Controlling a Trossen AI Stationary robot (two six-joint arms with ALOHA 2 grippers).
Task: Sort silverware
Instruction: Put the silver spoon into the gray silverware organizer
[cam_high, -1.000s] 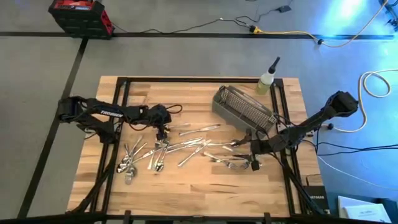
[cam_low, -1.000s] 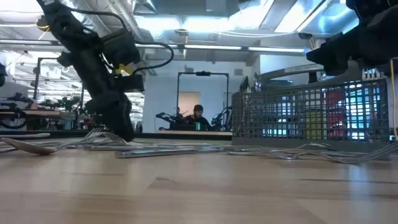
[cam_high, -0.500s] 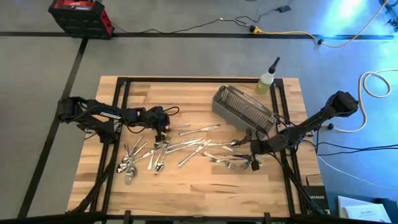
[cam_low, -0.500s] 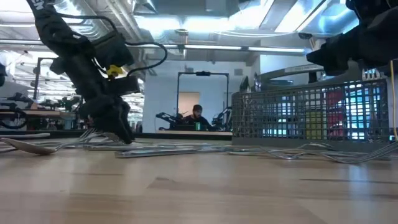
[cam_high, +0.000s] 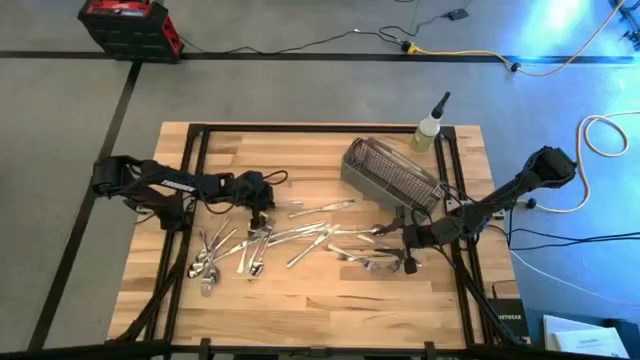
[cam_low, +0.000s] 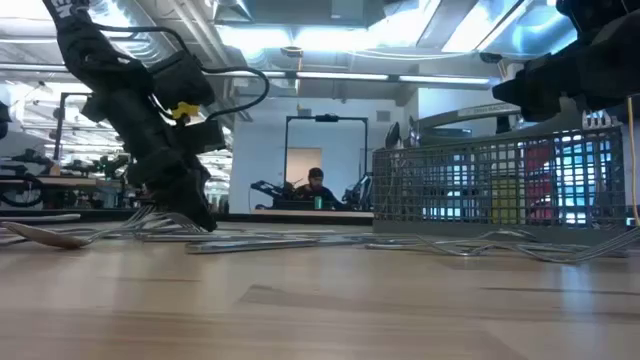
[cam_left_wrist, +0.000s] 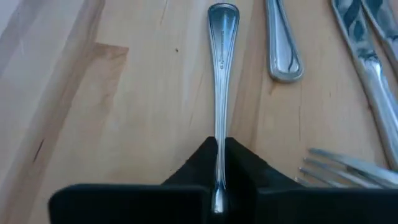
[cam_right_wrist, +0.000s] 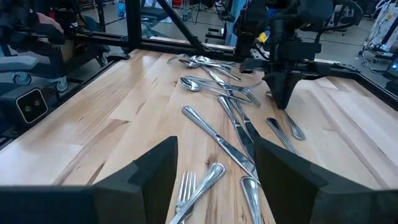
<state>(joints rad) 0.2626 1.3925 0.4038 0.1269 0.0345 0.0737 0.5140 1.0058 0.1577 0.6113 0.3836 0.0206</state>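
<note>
My left gripper (cam_left_wrist: 217, 186) is down on the surface (cam_high: 320, 310), clenched on one utensil (cam_left_wrist: 221, 93). The handle runs straight out from between the fingers (cam_left_wrist: 249, 177), long axis in line with the gripper's reach and lying flat on the wood. The working end sits behind the fingers, hidden, so I cannot tell whether it is a fork or a spoon.

From above, the left gripper (cam_high: 262, 203) sits at the far edge of the silverware (cam_high: 290, 240), which lies scattered across the middle of the surface, with a denser cluster toward the left. The basket (cam_high: 392, 175) stands at the far right, well apart from my left gripper and across the whole scatter, so I judge any carry there runs rightward over the pile.

My right gripper (cam_right_wrist: 214, 180) hangs released above forks on the right side of the scatter, near the basket and the nearer arm to it.

At table height the left gripper (cam_low: 190, 205) hides its own contact point, and the basket's inside is unreadable through the mesh.
</note>
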